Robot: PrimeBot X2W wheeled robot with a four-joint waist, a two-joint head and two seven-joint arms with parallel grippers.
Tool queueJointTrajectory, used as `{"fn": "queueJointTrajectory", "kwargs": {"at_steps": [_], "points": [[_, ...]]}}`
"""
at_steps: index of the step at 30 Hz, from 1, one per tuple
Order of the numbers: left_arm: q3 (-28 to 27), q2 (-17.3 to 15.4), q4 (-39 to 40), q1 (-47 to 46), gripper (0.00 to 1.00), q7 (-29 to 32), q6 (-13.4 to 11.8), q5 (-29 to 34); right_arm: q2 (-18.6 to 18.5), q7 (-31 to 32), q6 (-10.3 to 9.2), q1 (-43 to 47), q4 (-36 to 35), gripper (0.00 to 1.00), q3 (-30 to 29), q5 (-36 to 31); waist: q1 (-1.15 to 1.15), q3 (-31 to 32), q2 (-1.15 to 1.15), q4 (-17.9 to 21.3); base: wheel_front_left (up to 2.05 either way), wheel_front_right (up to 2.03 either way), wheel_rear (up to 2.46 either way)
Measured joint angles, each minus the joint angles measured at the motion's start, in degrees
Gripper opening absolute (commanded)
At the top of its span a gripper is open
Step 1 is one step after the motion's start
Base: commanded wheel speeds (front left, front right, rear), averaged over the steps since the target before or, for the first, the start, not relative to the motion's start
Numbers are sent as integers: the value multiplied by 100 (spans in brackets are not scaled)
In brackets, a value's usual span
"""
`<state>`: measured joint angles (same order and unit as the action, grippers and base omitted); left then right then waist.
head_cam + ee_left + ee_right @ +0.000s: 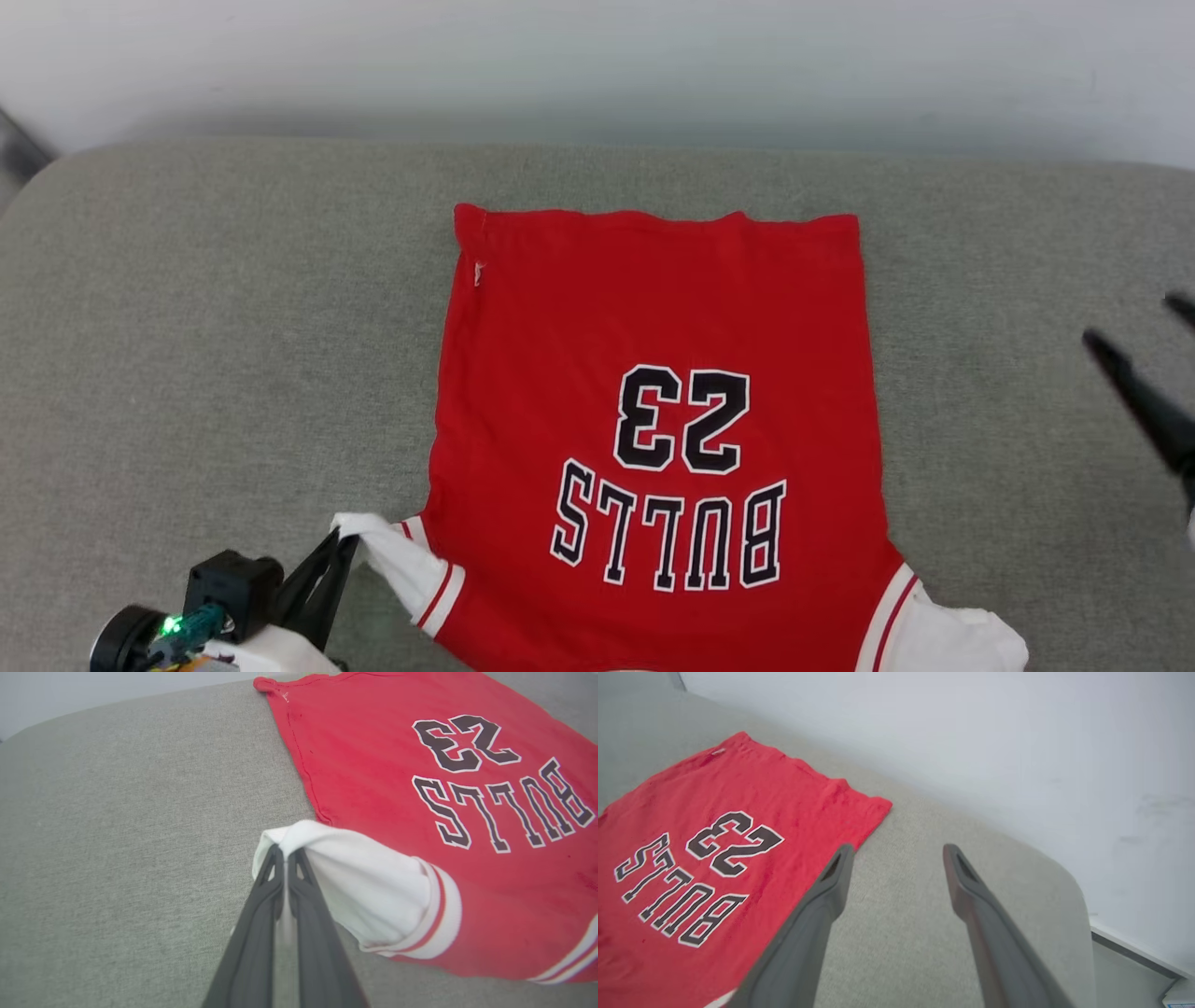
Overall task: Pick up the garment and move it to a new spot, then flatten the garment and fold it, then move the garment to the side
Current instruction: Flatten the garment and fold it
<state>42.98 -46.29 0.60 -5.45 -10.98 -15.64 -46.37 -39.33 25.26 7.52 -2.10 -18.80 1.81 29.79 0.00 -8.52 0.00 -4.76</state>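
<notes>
The garment (653, 327) is a red shirt with a black "BULLS 23" print, spread flat on the grey cushion, hem at the far side. Its white sleeves with red stripes lie at the near corners. My left gripper (341, 539) is shut on the tip of the left white sleeve (355, 877), pinching the cloth at the shirt's near left corner. My right gripper (896, 851) hangs open above the cushion to the right of the garment (714, 858), holding nothing; in the head view its dark fingers (1134, 387) show at the right edge.
The grey cushion (187, 327) stretches wide on both sides of the shirt. A pale wall (597, 65) rises behind its far edge. In the right wrist view the cushion's rounded corner (1064, 886) drops off to a floor strip.
</notes>
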Motion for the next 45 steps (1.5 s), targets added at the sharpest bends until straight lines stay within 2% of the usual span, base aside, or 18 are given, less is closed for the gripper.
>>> {"fn": "queueJointTrajectory", "kwargs": {"at_steps": [4, 8, 11, 17, 21, 24, 27, 32, 37, 38, 39, 44, 45], "points": [[34, 138, 132, -344, 0, 22, 12, 165, -136, 229, 0, -1441, 299, 100, 76, 198, 0, -300, 0, -141, 0, 0, 0], [76, 294, 185, -694, 0, 23, 52, 353, -313, 771, 0, -2958, 923, 100, 689, 349, 1, -639, 0, -323, 0, 0, 0], [98, 422, 211, -881, 0, 5, 52, 453, -412, 1496, 0, -4045, 1449, 100, 1388, 461, 1, -909, 0, -464, 0, 0, 0], [93, 754, 208, -1243, 0, -130, 111, 558, -486, 3403, 0, -5693, 2513, 100, 2637, 815, 1, -1476, 0, -735, 0, 0, 0], [136, 939, 190, -1456, 0, -183, 152, 705, -428, 4513, 0, -6282, 3144, 100, 2969, 989, 2, -1824, 0, -917, 0, 0, 0], [148, 1006, 193, -1576, 0, -209, 151, 805, -267, 4926, 0, -6617, 3495, 100, 2984, 992, 2, -2067, 0, -1040, 0, 0, 0], [154, 1083, 212, -1666, 0, -238, 147, 880, -67, 5131, 0, -6786, 3793, 100, 2985, 925, 2, -2295, 0, -1147, 0, 0, 0], [154, 1195, 244, -1751, 0, -285, 135, 961, 196, 5093, 0, -6864, 4178, 100, 2974, 798, 2, -2617, 0, -1277, 0, 0, 0], [83, 1230, 269, -1763, 0, -333, 57, 996, 230, 5011, -1, -6833, 4237, 100, 3142, 751, 0, -2796, 0, -1290, 0, 0, 0], [77, 1228, 279, -1763, 0, -334, 38, 1025, 209, 4992, -1, -6834, 4201, 31, 3198, 750, 0, -2811, 0, -1281, 0, 0, 0], [70, 1230, 304, -1763, 0, -336, 15, 1040, 197, 4966, -1, -6834, 4181, 0, 3226, 755, 0, -2820, 0, -1269, 0, 0, 0], [15, 1230, 365, -1709, 0, -341, -48, 1031, 252, 4624, 0, -6841, 4250, 0, 3270, 849, 0, -2726, 0, -1216, 0, 0, 0], [-75, 1210, 367, -1578, 0, -359, -115, 970, 339, 4369, 0, -6839, 4356, 0, 3286, 903, 0, -2546, 0, -1161, 0, 0, 0]]}}
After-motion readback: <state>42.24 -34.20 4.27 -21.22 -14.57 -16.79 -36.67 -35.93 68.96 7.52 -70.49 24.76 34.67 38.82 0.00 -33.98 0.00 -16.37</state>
